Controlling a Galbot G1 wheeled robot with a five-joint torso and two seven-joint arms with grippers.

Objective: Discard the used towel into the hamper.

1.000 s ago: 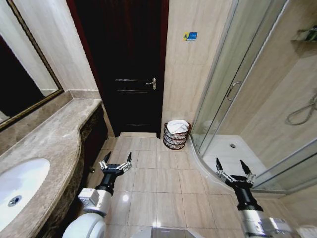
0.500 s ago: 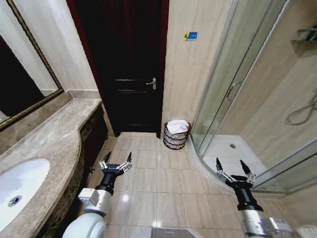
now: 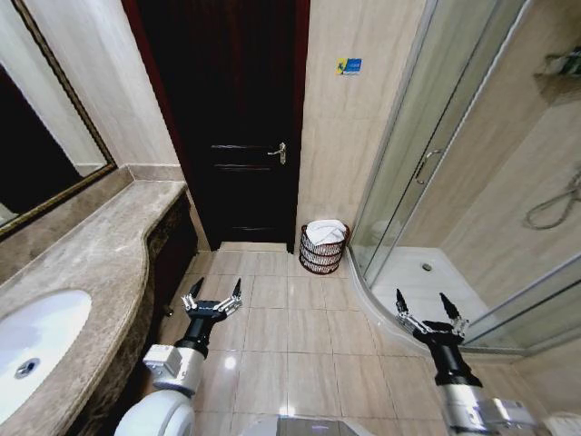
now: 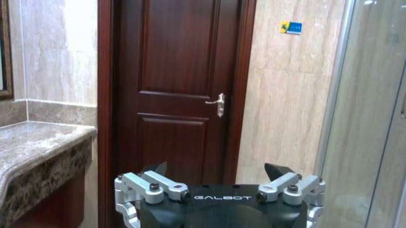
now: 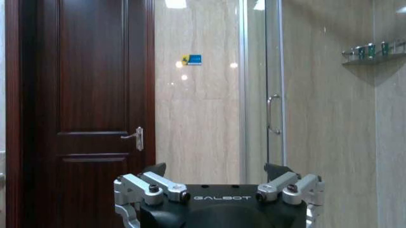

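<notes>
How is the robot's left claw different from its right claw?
The left gripper hangs near the counter; the right gripper hangs by the shower glass. The left gripper sits slightly higher in the head view than the right gripper. Both are open, empty and pointing straight ahead; the hamper already holds the towel.

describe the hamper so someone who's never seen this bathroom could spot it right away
Find the dark wooden door on the far wall and look to the floor on its right, before the glass shower enclosure. The hamper stands there: a small round reddish-brown wire basket, the only openwork thing around, with a white towel in it.
</notes>
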